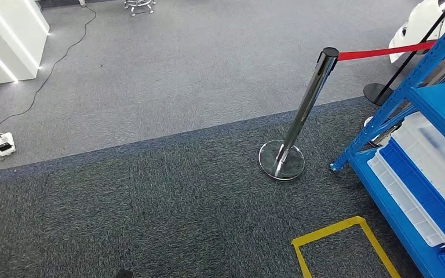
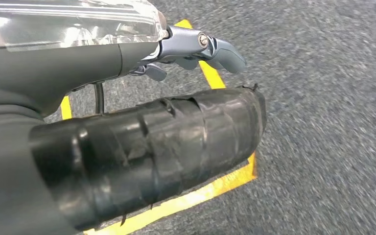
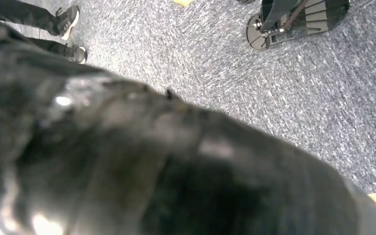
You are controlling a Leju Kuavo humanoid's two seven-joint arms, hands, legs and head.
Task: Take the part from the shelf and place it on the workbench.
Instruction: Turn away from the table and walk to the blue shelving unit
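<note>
A: Head view looks down at carpet, with the blue shelf [image 1: 434, 150] at the right edge and white and blue trays [image 1: 423, 179] stacked on its lower level. I can't make out the part itself; it may be among those trays, but nothing shows it.

B: And the hands?

A: The left hand [image 2: 196, 46] hangs over the yellow floor marking [image 2: 215, 188]. Its fingers [image 2: 225, 51] seem to hold nothing, though how far apart they are I cannot tell. The right wrist view is blurred dark, so that hand's state is unreadable.

B: Risks?

A: The chrome stanchion [image 1: 301, 116] and its red rope [image 1: 394, 51] stand just beside the shelf's corner post; a wide turn could clip them. A cable [image 1: 46, 75] trails on the far left.

B: Room?

A: Open carpet ahead and left, tight on the right.
</note>
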